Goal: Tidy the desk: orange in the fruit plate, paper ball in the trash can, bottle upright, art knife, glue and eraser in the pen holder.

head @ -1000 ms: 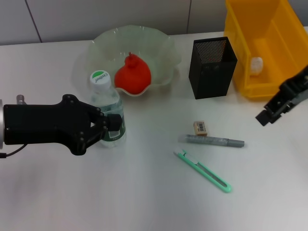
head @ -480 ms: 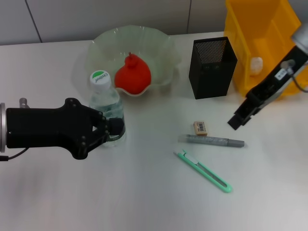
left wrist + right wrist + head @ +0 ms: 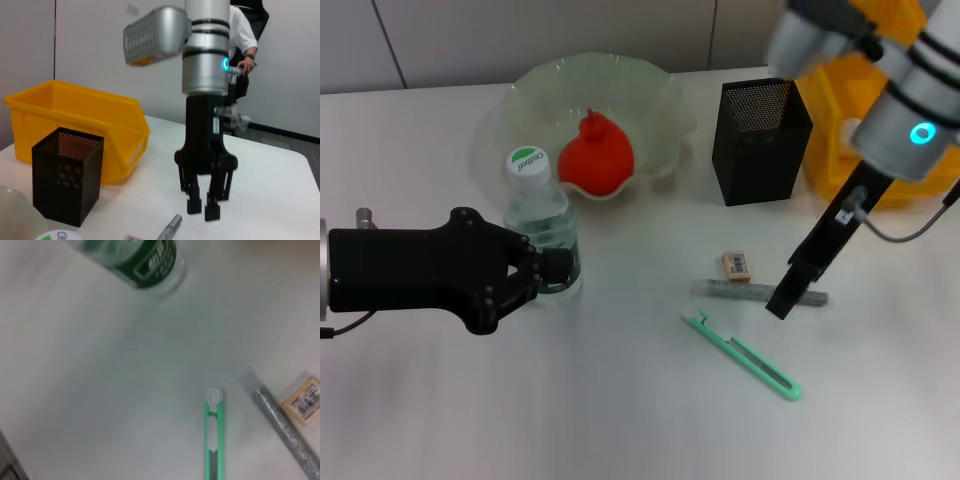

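Now right end effector (image 3: 782,302) hovering over glue (image 3: 750,291), fingers slightly apart, holding nothing; glue lying on worktop (image 3: 620,400) just in front of pen holder (image 3: 760,140). Should center, descend. Left end effector (image 3: 545,268) shut beside upright bottle (image 3: 542,225).

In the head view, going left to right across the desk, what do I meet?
Left pincer → bottle → orange in the fruit plate → art knife → pen holder → right pincer → yellow bin.
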### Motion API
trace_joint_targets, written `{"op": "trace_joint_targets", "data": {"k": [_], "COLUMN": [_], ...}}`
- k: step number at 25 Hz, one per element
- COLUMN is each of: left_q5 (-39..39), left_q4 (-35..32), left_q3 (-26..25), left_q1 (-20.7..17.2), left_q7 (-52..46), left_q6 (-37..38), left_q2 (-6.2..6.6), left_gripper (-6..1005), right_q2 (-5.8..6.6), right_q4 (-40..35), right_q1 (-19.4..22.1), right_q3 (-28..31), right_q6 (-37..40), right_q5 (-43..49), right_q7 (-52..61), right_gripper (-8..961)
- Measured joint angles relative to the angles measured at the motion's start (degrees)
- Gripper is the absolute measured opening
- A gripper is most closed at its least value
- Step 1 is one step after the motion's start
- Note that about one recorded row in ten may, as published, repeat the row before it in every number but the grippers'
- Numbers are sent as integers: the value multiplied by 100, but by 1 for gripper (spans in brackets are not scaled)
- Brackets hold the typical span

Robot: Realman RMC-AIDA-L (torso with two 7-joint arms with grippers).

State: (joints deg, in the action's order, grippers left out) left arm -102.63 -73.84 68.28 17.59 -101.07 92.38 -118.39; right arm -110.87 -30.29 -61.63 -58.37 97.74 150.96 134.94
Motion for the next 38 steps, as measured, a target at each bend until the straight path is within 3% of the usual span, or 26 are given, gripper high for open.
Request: {"op": "trace_joint_targets", "data": {"k": [6,10,16,24,30,38], "left_q5": [1,9,27,34,34,39], "left_q4": [66,66,107,132,147,208], "left_q3": [-13,-16,-10,-9,1,-11], "left_q1": [2,-5,-15,-25,-36,-15], "left_q7": [0,3,66,84,111,135], "left_q6": [-1,-1,-1,-1,-2,-1], "left_q2": [8,9,5,1,0,0], "left_gripper": [-2,-2,-2,-1,-1,-1], "right_q2": [-145,-180,-328,-373,-432,-589], "right_q4": [60,68,79,174,218,217], "right_q1": [-108,-147,-174,-174,-179,-254], "right_q3": [-333,-336,-342,-272,-267,-289], "right_q6": [-296,-396,-719,-1055,-1264,-1306], "right_q5": [4,4,4,-71,-131,-136], "right_q7": [19,16,-73,-193,-294,-308], "right_gripper": [308,301,291,282,379,378]}}
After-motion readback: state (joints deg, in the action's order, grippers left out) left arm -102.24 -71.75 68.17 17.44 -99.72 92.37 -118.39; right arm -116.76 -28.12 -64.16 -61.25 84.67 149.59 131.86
